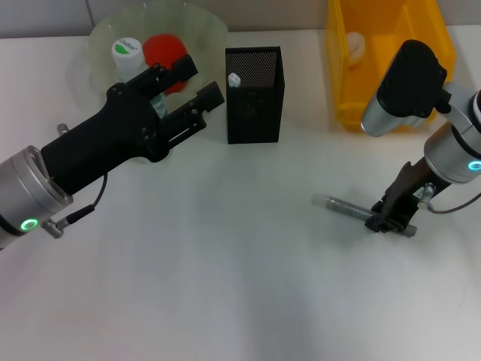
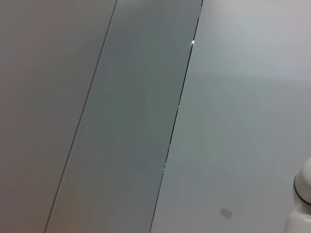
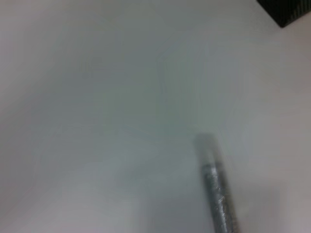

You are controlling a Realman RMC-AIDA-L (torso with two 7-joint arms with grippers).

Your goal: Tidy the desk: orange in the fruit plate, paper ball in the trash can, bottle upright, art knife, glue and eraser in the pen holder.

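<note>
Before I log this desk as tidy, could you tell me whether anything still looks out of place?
Yes: the grey glue stick lies flat on the desk, outside the pen holder. The right gripper is down near its right end. The left gripper is near the upright bottle.

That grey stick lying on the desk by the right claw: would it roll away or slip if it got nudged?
Probably yes. The glue looks slim and round, lying flat on the smooth desk, so a sideways nudge might roll it. It seems rigid and light. The right gripper sits near its right end.
</note>
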